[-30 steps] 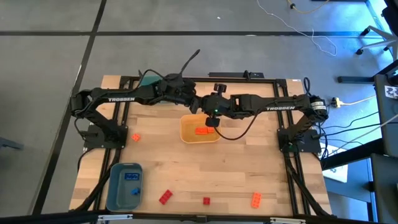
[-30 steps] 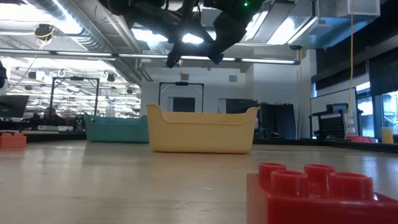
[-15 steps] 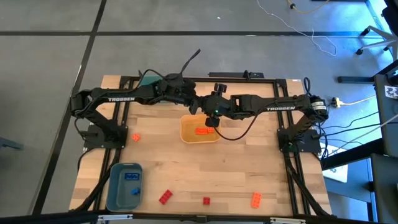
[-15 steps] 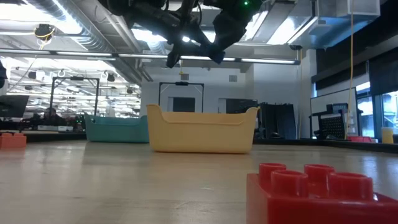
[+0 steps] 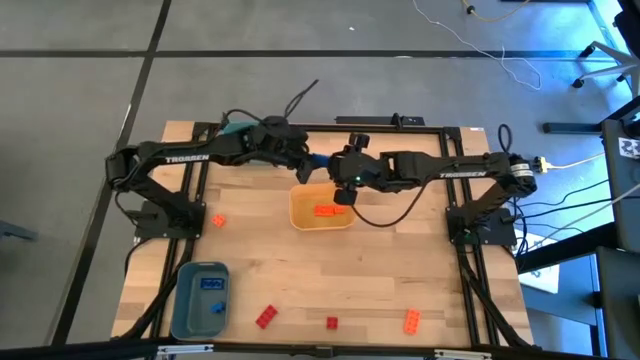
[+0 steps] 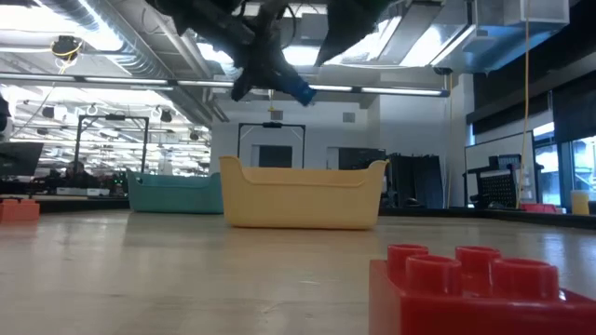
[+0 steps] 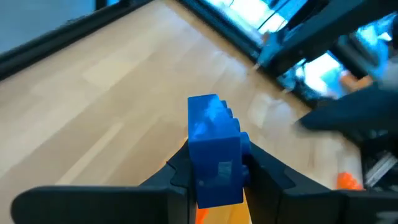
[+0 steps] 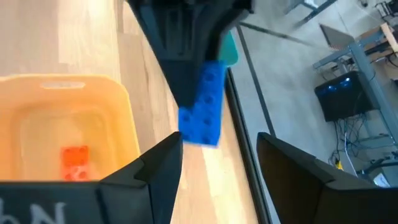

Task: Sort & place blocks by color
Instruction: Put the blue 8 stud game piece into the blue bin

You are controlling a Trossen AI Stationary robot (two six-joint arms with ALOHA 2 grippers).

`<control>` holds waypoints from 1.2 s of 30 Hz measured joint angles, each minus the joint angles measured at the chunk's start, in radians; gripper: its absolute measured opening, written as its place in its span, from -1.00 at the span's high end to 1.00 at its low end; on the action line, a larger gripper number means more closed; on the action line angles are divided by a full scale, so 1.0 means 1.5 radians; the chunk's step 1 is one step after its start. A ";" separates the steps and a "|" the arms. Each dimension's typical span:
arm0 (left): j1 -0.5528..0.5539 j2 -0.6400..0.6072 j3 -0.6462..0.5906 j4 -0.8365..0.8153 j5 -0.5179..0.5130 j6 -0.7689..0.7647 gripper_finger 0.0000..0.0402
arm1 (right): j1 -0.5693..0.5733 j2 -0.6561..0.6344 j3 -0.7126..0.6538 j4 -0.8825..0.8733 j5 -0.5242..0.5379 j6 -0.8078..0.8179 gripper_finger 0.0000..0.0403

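Currently the left gripper (image 7: pixel 214 177) is clamped on a small blue plastic toy brick (image 7: pixel 213 149), oblong, its long axis running out between the fingers, studs to one side. It hangs in the air above the back rim of the yellow-orange rectangular plastic bin (image 5: pixel 320 208), at table centre-back. The right gripper (image 8: pixel 217 165) sits just beside it with its fingers apart and nothing between them; its wrist view looks straight at the held brick.

Key relation: the brick's home, the blue rectangular plastic bin (image 5: pixel 200 298), lies well apart at the front-left corner of the wooden table (image 5: pixel 400 270), on the left arm's own side. Left arm is nearer, so I judge it should carry.

Route looks open: only one small orange brick (image 5: pixel 217 220) near the left edge. Red bricks (image 5: pixel 266 317) lie beside the bin along the front edge. Main risk: clipping the right arm when swinging away.
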 joint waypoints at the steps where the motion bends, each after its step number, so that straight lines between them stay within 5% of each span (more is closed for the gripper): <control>1: 0.004 -0.011 -0.001 -0.018 -0.004 0.005 0.59 | 0.003 -0.006 0.001 0.001 0.001 0.000 -0.03; 16: -0.067 -0.265 0.000 -0.357 -0.062 -0.007 0.59 | 0.022 -0.090 0.001 -0.006 0.013 0.000 -0.04; 24: -0.216 -0.353 0.001 -0.602 -0.063 -0.124 0.59 | 0.020 -0.091 0.001 -0.005 0.013 0.000 -0.04; 36: -0.482 -0.331 -0.007 -0.780 0.079 -0.317 0.59 | 0.019 -0.091 0.001 -0.005 0.014 0.036 -0.04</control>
